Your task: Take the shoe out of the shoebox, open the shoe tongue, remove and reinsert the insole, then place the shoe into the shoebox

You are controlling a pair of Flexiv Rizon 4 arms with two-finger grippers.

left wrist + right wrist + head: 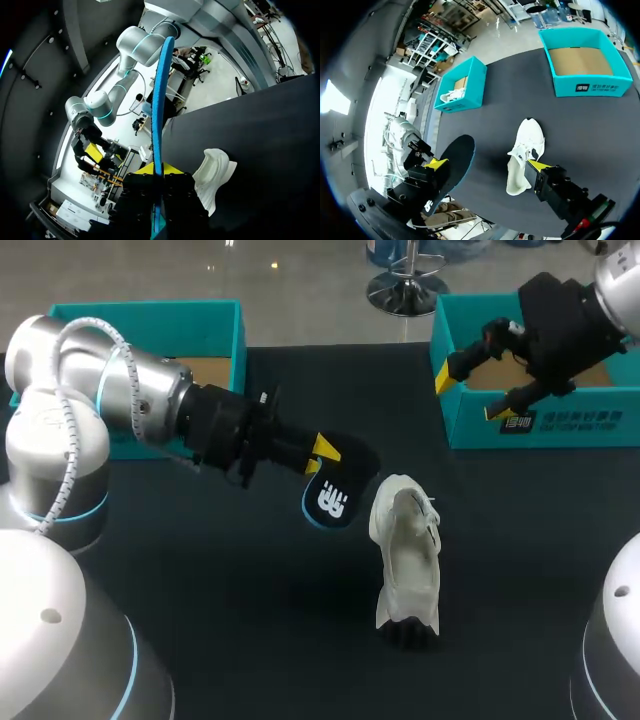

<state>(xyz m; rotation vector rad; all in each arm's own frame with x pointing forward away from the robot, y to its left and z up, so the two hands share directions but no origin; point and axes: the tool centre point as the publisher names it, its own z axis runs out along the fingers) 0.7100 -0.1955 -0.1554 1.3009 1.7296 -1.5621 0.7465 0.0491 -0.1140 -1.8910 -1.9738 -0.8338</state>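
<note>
- Now you're mid-task: the insole is out of the shoe, clamped in your left jaws just beside it; the shoe lies on the counter.
- Next you'd likely feed the insole toe-first into the shoe's opening, and the shoe may need steadying.
- Your left arm reaches toward the middle; your right jaws hang apart and empty by the right shoebox.

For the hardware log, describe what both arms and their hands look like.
The left arm is built of rounded silver-white segments with light blue rings at the joints and a white ribbed cable looping along it. The right arm shows the same silver finish. Both end in black wrist blocks. The left hand and right hand are black, each with two bright yellow fingertips.
</note>
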